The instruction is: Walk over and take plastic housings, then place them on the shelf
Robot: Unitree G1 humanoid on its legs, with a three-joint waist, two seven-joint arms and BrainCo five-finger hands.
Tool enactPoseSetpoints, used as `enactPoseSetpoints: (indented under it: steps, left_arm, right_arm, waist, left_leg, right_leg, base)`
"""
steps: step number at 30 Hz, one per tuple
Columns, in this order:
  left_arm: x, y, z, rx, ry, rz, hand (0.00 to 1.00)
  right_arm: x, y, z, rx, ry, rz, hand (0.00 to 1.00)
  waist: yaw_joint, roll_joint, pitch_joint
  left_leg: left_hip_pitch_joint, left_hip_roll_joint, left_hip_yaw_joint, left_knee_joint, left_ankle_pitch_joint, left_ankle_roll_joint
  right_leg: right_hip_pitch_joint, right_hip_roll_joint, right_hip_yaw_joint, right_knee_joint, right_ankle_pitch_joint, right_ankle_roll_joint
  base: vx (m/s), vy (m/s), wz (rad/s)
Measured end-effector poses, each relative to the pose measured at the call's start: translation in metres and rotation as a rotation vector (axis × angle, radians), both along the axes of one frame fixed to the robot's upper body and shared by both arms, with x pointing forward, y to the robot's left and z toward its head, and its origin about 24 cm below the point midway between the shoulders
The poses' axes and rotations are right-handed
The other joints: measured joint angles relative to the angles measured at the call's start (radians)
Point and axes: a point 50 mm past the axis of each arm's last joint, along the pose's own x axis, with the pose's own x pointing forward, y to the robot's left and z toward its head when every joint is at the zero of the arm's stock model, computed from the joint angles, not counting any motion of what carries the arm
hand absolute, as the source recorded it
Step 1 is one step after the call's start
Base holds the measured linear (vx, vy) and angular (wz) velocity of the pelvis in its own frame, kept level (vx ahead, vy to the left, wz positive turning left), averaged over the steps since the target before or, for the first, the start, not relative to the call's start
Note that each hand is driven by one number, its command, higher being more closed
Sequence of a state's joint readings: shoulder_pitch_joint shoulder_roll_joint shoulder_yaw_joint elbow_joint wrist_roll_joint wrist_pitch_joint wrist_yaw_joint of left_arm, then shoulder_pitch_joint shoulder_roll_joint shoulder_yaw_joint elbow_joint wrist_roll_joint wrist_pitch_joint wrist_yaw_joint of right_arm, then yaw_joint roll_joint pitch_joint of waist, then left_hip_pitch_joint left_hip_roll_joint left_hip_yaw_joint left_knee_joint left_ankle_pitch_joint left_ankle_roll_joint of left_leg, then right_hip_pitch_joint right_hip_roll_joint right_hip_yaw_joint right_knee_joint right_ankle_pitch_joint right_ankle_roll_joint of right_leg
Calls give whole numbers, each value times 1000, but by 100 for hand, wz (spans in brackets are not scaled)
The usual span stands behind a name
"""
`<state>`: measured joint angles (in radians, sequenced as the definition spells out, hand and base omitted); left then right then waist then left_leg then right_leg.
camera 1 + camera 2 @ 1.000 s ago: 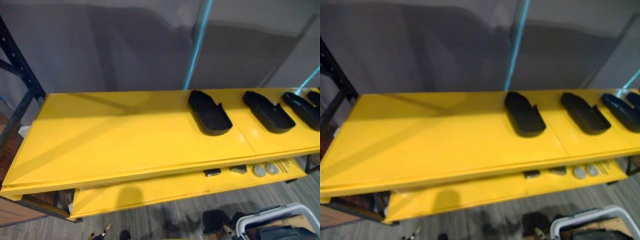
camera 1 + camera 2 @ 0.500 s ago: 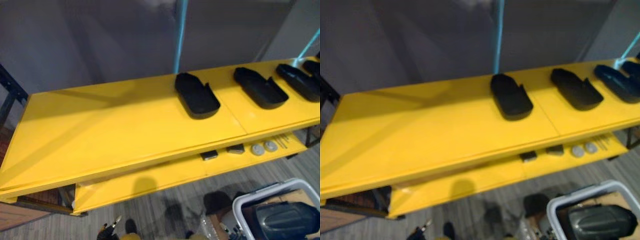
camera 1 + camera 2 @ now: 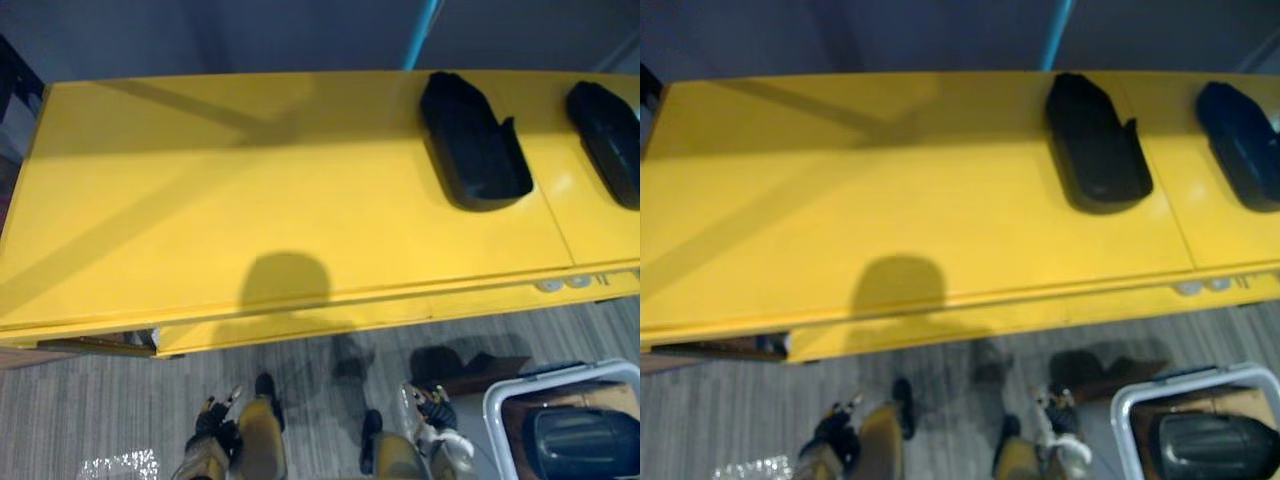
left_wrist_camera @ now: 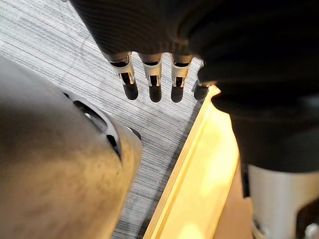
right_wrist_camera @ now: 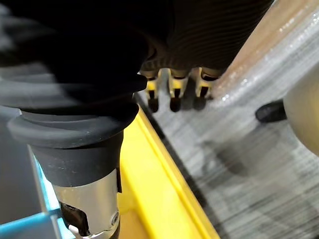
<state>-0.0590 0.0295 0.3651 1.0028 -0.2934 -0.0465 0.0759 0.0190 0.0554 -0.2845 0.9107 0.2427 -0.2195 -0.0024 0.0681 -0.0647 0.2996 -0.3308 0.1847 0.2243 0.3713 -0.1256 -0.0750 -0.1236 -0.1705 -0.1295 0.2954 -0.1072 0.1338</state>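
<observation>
Left eye view, seen from the robot's own head: a long yellow shelf [image 3: 250,200] runs across the frame, its top mostly bare. One black plastic housing [image 3: 474,140] lies on the right part of the shelf, open side up, long axis pointing front to back. A second housing [image 3: 608,140] lies further right, well apart from the first and cut by the frame edge. A teal post [image 3: 420,35] rises behind the shelf, near the first housing. Under the front lip a lower shelf [image 3: 400,315] peeks out, with two small round discs [image 3: 562,284] on it at the right.

Grey carpet [image 3: 100,420] lies in front of the shelf. A white-rimmed bin [image 3: 497,405] stands on the carpet at lower right, with a dark moulded part [image 3: 585,440] inside it, probably another housing.

Both arms hang low, close to the floor and clear of the shelf top. Left robot hand [image 4: 151,79]: fingers straight, relaxed, pointing down at the carpet beside the shelf's yellow edge, holding nothing. Right robot hand [image 5: 173,92]: the same, fingers straight and loose, empty, just beside the yellow edge. Neither touches a housing.
</observation>
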Motion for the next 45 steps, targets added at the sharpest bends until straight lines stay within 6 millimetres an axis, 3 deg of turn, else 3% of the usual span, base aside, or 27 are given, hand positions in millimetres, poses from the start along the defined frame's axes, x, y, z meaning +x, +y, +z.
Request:
enactPoseSetpoints:
  steps: [3, 11, 18, 22, 24, 26, 27, 29, 30, 33, 35, 38, 45]
  left_arm:
    - [1, -2, 0, 19, 2, -28, 0]
    - [2, -8, -1, 68, 35, -149, 0]
    - [-13, -22, -12, 10, 117, -269, 0]
    - [-12, -35, -13, -9, 113, -323, 0]
    - [-11, -40, -13, -24, 108, -325, 0]
    - [-13, -40, -14, -28, 110, -331, 0]
    - [-14, -38, -14, -27, 113, -326, 0]
    - [-16, -41, -15, -38, 121, -330, 0]
    - [-18, -42, -16, -43, 124, -326, 0]
    - [-13, -41, -13, -30, 102, -315, 0]
    - [-4, -36, -8, -22, 64, -280, 0]
    - [12, -31, 0, 4, 19, -280, 0]
    - [14, -31, 0, -4, 21, -261, 0]
  right_arm:
    - [0, 3, 0, 4, 3, 9, 0]
    - [-4, 1, -2, 14, 15, -44, 0]
    - [-28, -2, -11, 18, 79, -64, 0]
    - [-36, -3, -13, 18, 94, -46, 0]
    - [-39, -1, -15, 14, 106, -30, 0]
    - [-45, 3, -18, 18, 130, -17, 0]
    - [-47, 7, -19, 28, 142, -13, 0]
    - [-46, 6, -19, 25, 143, -3, 0]
    - [-46, 5, -20, 24, 152, 0, 0]
    - [-45, 2, -20, 17, 161, 18, 0]
    - [-30, 7, -16, 16, 134, 61, 0]
    - [2, 14, -6, 7, 58, 117, 0]
    - [17, 17, 2, -11, 18, 131, 0]
  waist:
    - [5, 2, 0]
    - [14, 12, -15]
    - [5, 36, -114]
    - [-1, 32, -163]
    - [-2, 29, -165]
    - [-2, 20, -172]
    - [-3, 8, -179]
    - [-19, 17, -178]
    - [-26, 17, -177]
    - [-26, 15, -161]
    - [-23, 4, -137]
    - [-21, 26, -55]
    - [-16, 32, -45]
  left_leg:
    - [15, -1, 4, -25, 12, 5]
    - [81, -16, 36, -103, 39, 10]
    - [218, -24, 140, -302, 130, -1]
    - [290, -47, 185, -452, 208, -8]
    - [303, -50, 190, -460, 214, -10]
    - [319, -60, 190, -461, 217, -14]
    - [323, -74, 185, -461, 222, -19]
    - [327, -75, 147, -461, 233, -22]
    - [326, -73, 108, -460, 242, -18]
    - [287, -71, 50, -455, 261, -18]
    - [204, -68, 10, -405, 278, -18]
    - [116, -49, -24, -342, 280, -20]
    - [93, -58, -19, -326, 278, -18]
  right_leg:
    - [-18, -3, 1, 30, 21, -20]
    - [-14, -9, 8, 38, 57, -23]
    - [50, 15, 42, -136, 142, -27]
    - [59, 19, 48, -196, 154, -23]
    - [82, 19, 46, -221, 152, -26]
    - [108, 9, 35, -237, 121, -35]
    - [119, -8, 4, -235, 73, -17]
    - [127, -7, -27, -203, 46, -8]
    - [127, -11, -65, -146, 0, -9]
    - [90, -20, -103, -42, -58, -18]
    - [8, -28, -117, 63, -95, -35]
    - [-59, -24, -142, 138, -118, -46]
    - [-98, -49, -143, 203, -166, -38]
  base:
    - [3, 20, -3]
    - [5, -9, -6]
    - [24, -55, -37]
    - [-35, -51, -29]
    - [-71, -44, -9]
    - [-83, -58, 0]
    - [-84, -44, 15]
    - [-128, -51, 53]
    - [-175, -82, 97]
    - [-139, -71, 77]
    - [-187, -78, 56]
    - [-185, -71, 26]
    - [-11, -29, 7]
